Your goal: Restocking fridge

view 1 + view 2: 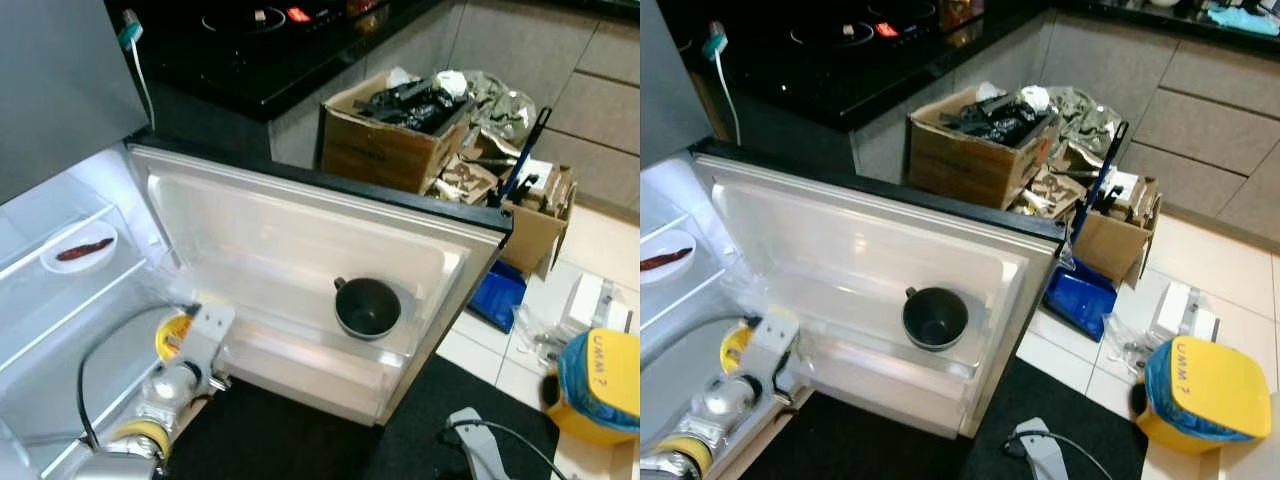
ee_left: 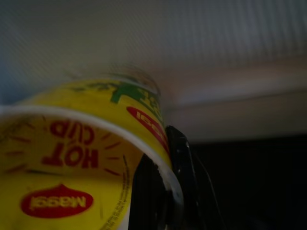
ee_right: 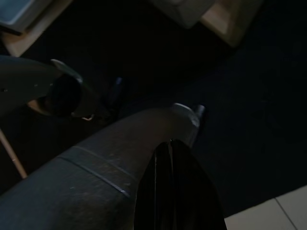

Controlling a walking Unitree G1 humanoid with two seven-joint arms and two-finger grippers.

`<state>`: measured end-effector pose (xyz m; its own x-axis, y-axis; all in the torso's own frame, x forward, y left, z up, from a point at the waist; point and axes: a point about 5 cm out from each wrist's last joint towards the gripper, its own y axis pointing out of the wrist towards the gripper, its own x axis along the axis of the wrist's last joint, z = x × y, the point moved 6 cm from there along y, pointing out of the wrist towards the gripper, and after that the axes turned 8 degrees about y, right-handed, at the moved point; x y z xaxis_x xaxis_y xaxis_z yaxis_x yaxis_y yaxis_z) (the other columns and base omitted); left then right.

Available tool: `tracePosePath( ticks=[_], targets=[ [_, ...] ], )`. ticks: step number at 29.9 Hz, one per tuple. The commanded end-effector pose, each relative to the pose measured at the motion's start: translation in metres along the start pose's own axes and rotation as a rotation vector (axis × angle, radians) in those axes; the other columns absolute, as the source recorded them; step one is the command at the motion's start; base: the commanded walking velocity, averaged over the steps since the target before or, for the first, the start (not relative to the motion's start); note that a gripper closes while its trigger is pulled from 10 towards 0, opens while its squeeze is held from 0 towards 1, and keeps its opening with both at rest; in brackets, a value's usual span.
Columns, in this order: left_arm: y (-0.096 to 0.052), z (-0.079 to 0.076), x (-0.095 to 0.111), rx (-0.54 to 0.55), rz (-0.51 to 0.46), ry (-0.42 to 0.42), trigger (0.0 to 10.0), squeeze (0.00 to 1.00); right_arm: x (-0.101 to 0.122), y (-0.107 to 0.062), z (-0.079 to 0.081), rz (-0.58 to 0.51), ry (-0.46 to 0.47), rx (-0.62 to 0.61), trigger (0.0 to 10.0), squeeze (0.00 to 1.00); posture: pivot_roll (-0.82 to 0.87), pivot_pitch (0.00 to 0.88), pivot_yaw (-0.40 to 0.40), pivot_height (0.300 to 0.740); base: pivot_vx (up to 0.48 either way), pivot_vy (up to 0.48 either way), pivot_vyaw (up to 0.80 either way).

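Note:
A yellow Maggi Hot Cup noodle cup (image 2: 72, 158) is held in my left gripper (image 1: 182, 336), low at the open fridge (image 1: 60, 330), between its lit shelves and the door's lower shelf. One black finger (image 2: 181, 163) presses the cup's wall from outside; the other is inside its mouth. The cup's yellow rim (image 1: 170, 340) peeks out past my silver wrist. A dark mug (image 1: 367, 307) stands in the open door's shelf (image 1: 300, 350). A white plate with a red chilli (image 1: 82, 248) lies on an inner glass shelf. My right arm (image 1: 478, 440) hangs idle over the black mat, fingers (image 3: 172, 191) together.
Open cardboard boxes of clutter (image 1: 395, 130) and a blue dustpan (image 1: 497, 295) stand behind the fridge door. A yellow bin with a blue liner (image 1: 600, 385) is on the tiles at right. A black counter with a hob (image 1: 260, 40) runs across the back.

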<state>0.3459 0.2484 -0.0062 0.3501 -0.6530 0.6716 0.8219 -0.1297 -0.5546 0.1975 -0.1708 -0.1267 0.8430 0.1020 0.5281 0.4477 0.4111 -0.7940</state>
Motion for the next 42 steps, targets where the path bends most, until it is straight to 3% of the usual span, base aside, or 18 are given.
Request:
tracePosePath(
  ticks=[1, 7, 10, 14, 16, 17, 18, 22, 29, 30, 31, 32, 33, 35, 38, 40, 41, 42],
  targets=[
    [-0.005, 0.002, -0.004, -0.096, 0.025, 0.117, 10.0, 0.00, -0.010, -0.001, 0.002, 0.026, -0.005, 0.013, 10.0, 0.00, -0.07, 0.056, -0.024, 0.740, 0.000, 0.000, 0.00],
    [-0.031, 0.034, -0.022, -0.272, 0.153, 0.307, 10.0, 0.00, -0.018, -0.002, 0.003, 0.045, -0.008, 0.014, 10.0, 0.00, -0.07, 0.055, -0.019, 0.740, 0.000, 0.000, 0.00],
    [-0.038, 0.040, -0.023, -0.305, 0.166, 0.332, 10.0, 0.00, -0.019, -0.002, 0.003, 0.048, -0.007, 0.013, 10.0, 0.00, -0.07, 0.055, -0.019, 0.740, 0.000, 0.000, 0.00],
    [-0.065, 0.058, -0.018, -0.402, 0.188, 0.399, 10.0, 0.00, -0.022, -0.003, 0.003, 0.054, -0.002, 0.016, 10.0, 0.00, -0.06, 0.051, -0.016, 0.740, 0.000, 0.000, 0.00],
    [-0.073, 0.059, -0.005, -0.432, 0.136, 0.409, 10.0, 0.00, -0.023, -0.003, 0.003, 0.055, 0.001, 0.017, 10.0, 0.00, -0.06, 0.051, -0.016, 0.740, 0.000, 0.000, 0.00],
    [-0.083, 0.055, 0.014, -0.475, 0.053, 0.421, 10.0, 0.00, -0.023, -0.003, 0.003, 0.056, 0.002, 0.016, 10.0, 0.00, -0.06, 0.048, -0.018, 0.740, 0.000, 0.000, 0.00],
    [-0.083, 0.055, 0.014, -0.475, 0.053, 0.421, 10.0, 0.00, -0.023, -0.003, 0.003, 0.056, 0.002, 0.016, 10.0, 0.00, -0.06, 0.048, -0.018, 0.740, 0.000, 0.000, 0.00],
    [-0.120, 0.019, 0.085, -0.661, -0.232, 0.514, 10.0, 0.00, -0.024, -0.004, 0.002, 0.059, 0.004, 0.014, 10.0, 0.00, -0.06, 0.047, -0.021, 0.740, 0.000, 0.000, 0.00],
    [-0.120, 0.019, 0.085, -0.661, -0.232, 0.514, 10.0, 0.00, -0.024, -0.004, 0.002, 0.059, 0.004, 0.014, 10.0, 0.00, -0.06, 0.047, -0.021, 0.740, 0.000, 0.000, 0.00],
    [-0.128, 0.010, 0.106, -0.689, -0.323, 0.529, 10.0, 0.00, -0.024, -0.004, 0.002, 0.059, 0.004, 0.014, 10.0, 0.00, -0.06, 0.045, -0.021, 0.740, 0.000, 0.000, 0.00],
    [-0.142, -0.001, 0.149, -0.721, -0.545, 0.528, 10.0, 0.00, -0.023, -0.004, 0.002, 0.057, 0.007, 0.008, 10.0, 0.00, -0.07, 0.046, -0.016, 0.740, 0.000, 0.000, 0.00],
    [-0.142, -0.001, 0.149, -0.721, -0.545, 0.528, 10.0, 0.00, -0.023, -0.004, 0.002, 0.057, 0.007, 0.008, 10.0, 0.00, -0.07, 0.046, -0.016, 0.740, 0.000, 0.000, 0.00],
    [-0.152, -0.005, 0.176, -0.728, -0.691, 0.543, 10.0, 0.00, -0.023, -0.003, 0.002, 0.055, 0.009, 0.004, 10.0, 0.00, -0.07, 0.047, -0.016, 0.740, 0.000, 0.000, 0.00],
    [-0.160, -0.007, 0.201, -0.719, -0.829, 0.551, 10.0, 0.00, -0.024, -0.003, 0.001, 0.056, 0.011, -0.002, 10.0, 0.00, -0.07, 0.047, -0.017, 0.740, 0.000, 0.000, 0.00],
    [-0.161, -0.008, 0.203, -0.723, -0.842, 0.551, 10.0, 0.00, -0.025, -0.004, 0.001, 0.057, 0.012, -0.003, 10.0, 0.00, -0.07, 0.048, -0.016, 0.740, 0.000, 0.000, 0.00],
    [-0.170, -0.012, 0.207, -0.757, -0.884, 0.530, 10.0, 0.00, -0.026, -0.004, 0.001, 0.058, 0.012, -0.004, 10.0, 0.00, -0.07, 0.048, -0.017, 0.740, 0.000, 0.000, 0.00],
    [-0.187, -0.019, 0.211, -0.808, -0.939, 0.506, 10.0, 0.00, -0.026, -0.004, 0.000, 0.060, 0.012, -0.008, 10.0, 0.00, -0.07, 0.051, -0.017, 0.740, 0.000, 0.000, 0.00],
    [-0.190, -0.021, 0.211, -0.820, -0.936, 0.504, 10.0, 0.00, -0.027, -0.004, 0.000, 0.061, 0.011, -0.010, 10.0, 0.00, -0.07, 0.051, -0.017, 0.740, 0.000, 0.000, 0.00]
  ],
)
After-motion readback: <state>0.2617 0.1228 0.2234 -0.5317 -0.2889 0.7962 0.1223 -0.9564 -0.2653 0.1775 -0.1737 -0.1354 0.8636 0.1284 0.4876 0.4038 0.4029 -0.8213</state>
